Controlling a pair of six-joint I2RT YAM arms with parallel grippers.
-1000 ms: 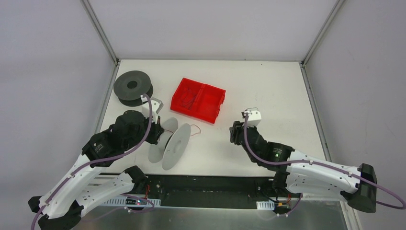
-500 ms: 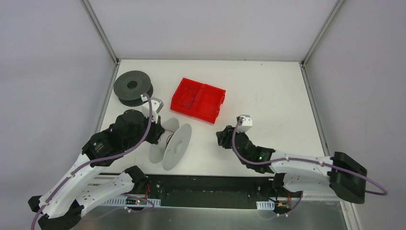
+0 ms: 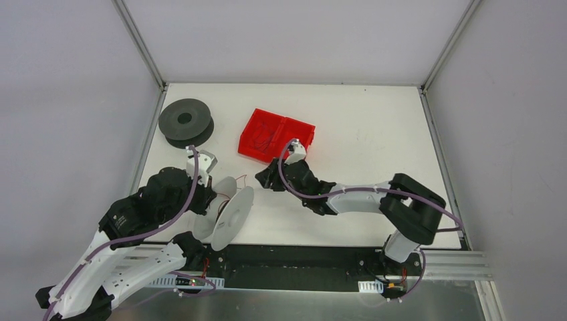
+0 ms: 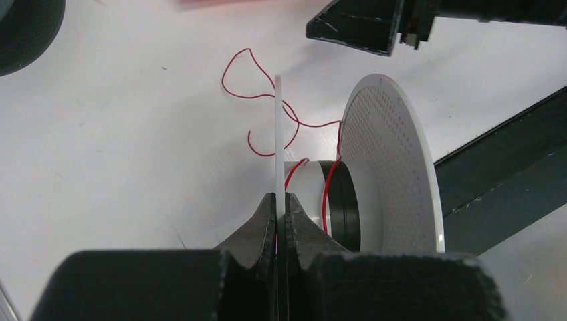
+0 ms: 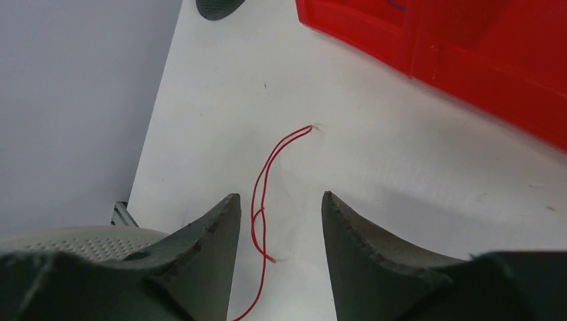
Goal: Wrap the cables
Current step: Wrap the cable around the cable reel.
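Since the preceding view the right arm had reached leftward across the table to just below the red bin, and the left arm had drawn the white spool slightly nearer its base. From left: a black spool lay flat at the far-left corner. The left gripper was clamped tight on the thin edge of the white spool's near flange. A hair-thin red cable, partly turned around the spool's hub, trailed in loose curls over the table. The right gripper hung over this free end, jaws wide and holding nothing. The bin's left compartment held more thin wires.
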